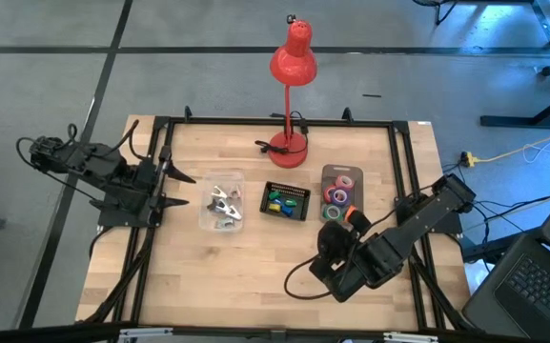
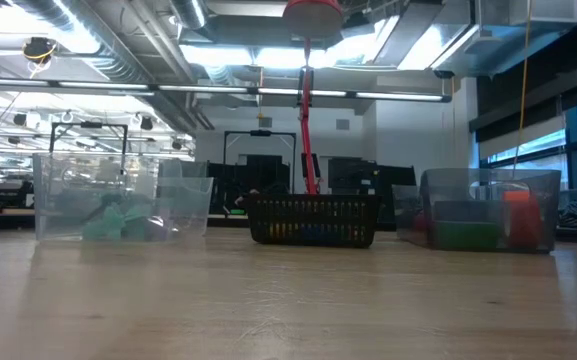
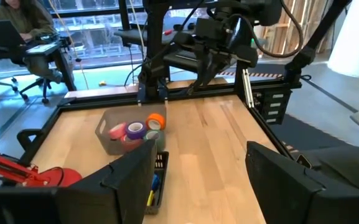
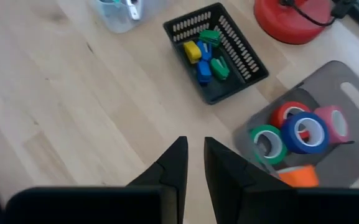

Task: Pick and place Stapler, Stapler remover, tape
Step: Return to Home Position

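Observation:
Several tape rolls, green (image 4: 267,142), blue (image 4: 305,132), red and pink, lie in a clear grey tray (image 1: 341,189) at the table's right. An orange roll (image 4: 297,177) sits at the tray's near end. A black basket (image 1: 285,201) holds small green, yellow and blue items (image 4: 204,59). A clear tub (image 1: 222,207) holds metal pieces. My right gripper (image 4: 193,149) is shut and empty, raised over bare table near the tray's near end (image 1: 330,236). My left gripper (image 3: 201,162) is open and empty at the table's left edge (image 1: 181,190).
A red desk lamp (image 1: 289,143) stands on its round base at the far middle of the table. A black frame (image 1: 275,122) runs round the table. Bare wood (image 1: 236,276) lies along the near side. A person sits at a desk beyond the table (image 3: 23,18).

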### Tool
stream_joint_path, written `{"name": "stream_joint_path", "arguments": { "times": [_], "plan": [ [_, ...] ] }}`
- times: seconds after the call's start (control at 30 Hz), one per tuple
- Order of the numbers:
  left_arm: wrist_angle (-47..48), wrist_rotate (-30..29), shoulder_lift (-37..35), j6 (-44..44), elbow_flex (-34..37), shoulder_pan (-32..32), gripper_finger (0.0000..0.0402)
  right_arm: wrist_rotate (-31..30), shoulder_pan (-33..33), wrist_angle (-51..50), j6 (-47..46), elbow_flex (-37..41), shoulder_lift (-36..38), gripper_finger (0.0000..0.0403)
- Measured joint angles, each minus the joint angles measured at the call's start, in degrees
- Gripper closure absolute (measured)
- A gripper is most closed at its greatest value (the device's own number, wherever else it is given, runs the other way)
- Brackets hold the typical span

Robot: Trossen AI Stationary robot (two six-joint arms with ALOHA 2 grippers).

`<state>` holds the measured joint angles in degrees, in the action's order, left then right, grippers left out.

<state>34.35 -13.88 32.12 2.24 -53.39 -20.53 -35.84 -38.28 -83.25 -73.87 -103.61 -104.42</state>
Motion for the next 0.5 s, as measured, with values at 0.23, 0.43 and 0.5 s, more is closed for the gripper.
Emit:
{"name": "stream_joint_path", "arguments": {
  "times": [0.23,0.43,0.5],
  "plan": [
    [-1.53,0.01,-0.61,0.0,1.07,0.0,0.0163,0.05,0.0,4.59,0.0,0.0,0.0,0.0348],
    [-11.49,1.61,-8.91,-5.49,12.71,0.76,0.0166,0.05,0.0,8.04,0.0,0.0,-0.02,0.0348],
    [-20.8,1.52,-12.19,-8.45,18.5,2.18,0.0165,0.05,0.0,8.89,0.0,0.0,-0.01,0.0348]
  ]
}}
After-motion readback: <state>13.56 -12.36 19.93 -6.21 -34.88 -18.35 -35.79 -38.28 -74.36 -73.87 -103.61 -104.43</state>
